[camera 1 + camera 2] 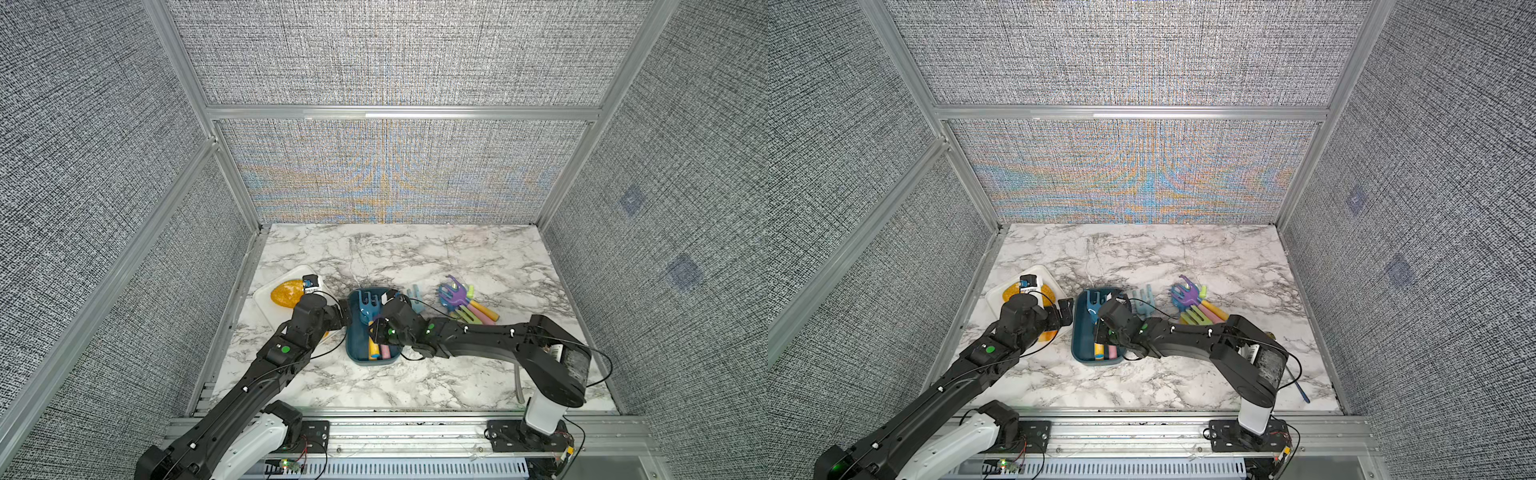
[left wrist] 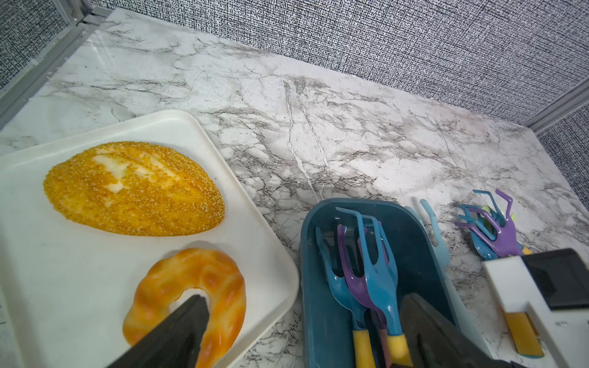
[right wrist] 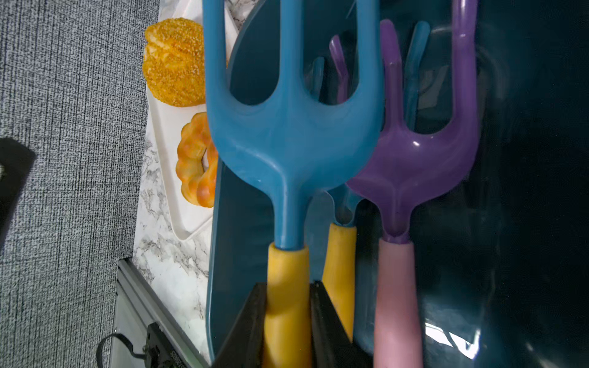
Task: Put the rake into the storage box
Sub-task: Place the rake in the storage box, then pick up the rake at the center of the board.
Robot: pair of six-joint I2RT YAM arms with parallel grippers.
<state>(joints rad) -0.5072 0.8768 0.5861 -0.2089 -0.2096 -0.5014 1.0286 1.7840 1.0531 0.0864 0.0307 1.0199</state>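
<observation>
Rake (image 3: 293,137), blue, in storage box (image 1: 374,363); right gripper (image 3: 287,306) pinching its yellow handle (image 3: 287,270). Three rakes in box: held one, second blue rake (image 3: 339,255), purple rake (image 3: 414,159). One pale blue rake (image 1: 415,297) just beside box; heap (image 1: 457,299) farther off, count unclear. Left gripper (image 2: 304,299) spread wide, between tray (image 2: 63,286) and box. Two breads on tray: seeded loaf (image 2: 134,188), ring pastry (image 2: 223,286).

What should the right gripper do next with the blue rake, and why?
Probably open the right gripper and let go. It is shut on the handle of the blue rake, whose head is already inside the storage box, next to the purple rake.
</observation>
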